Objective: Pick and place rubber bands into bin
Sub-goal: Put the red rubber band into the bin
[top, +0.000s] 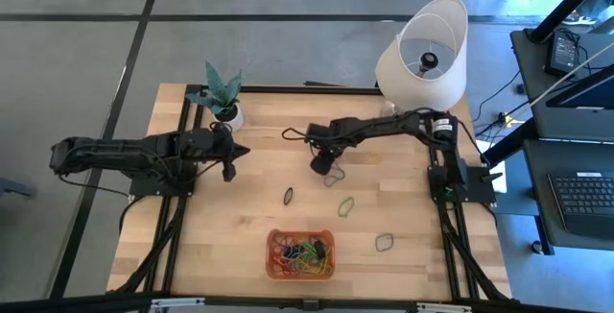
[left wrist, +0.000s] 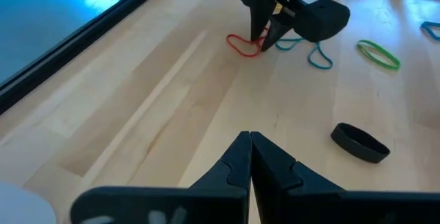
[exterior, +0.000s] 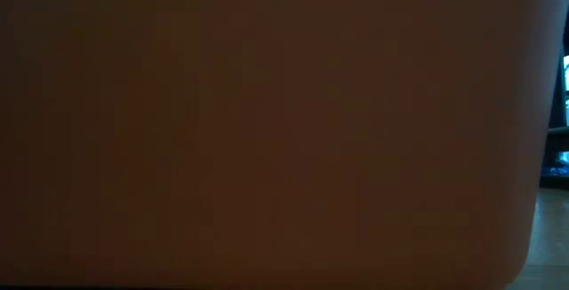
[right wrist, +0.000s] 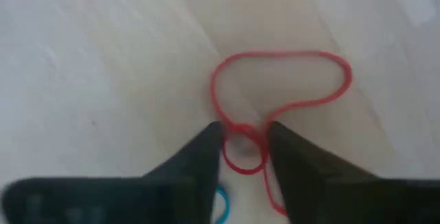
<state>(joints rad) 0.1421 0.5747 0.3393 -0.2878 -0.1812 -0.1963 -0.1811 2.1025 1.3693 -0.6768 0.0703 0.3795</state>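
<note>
Red rubber band (right wrist: 275, 107) lay flat on the wooden surface (top: 240, 227), directly under the right gripper (right wrist: 244, 138), fingers parted and straddling the band's twisted waist, tips down at the wood. Looked like a pinch about to land rather than a grip made; could not tell from the blurred wrist picture whether the fingers touched rubber yet. Ran with its long axis away from the gripper, big loop ahead, small loop between the tips.

Sat far from the orange bin (top: 300, 254), which held a tangle of bands at the near edge of the surface, well apart from the gripper. Lay loose between them: a dark band (top: 289, 196), a green one (top: 345, 204), another (top: 385, 242).

Left gripper (left wrist: 250, 157) hung clenched and empty beside the plant pot (top: 228, 116), farther from the red band than the right.

Showed in both wrist views: a blue band (left wrist: 309, 51) just beside the red one. Gave nothing, the low view, blocked dark. Gave the bin's bearing, the high view alone.
</note>
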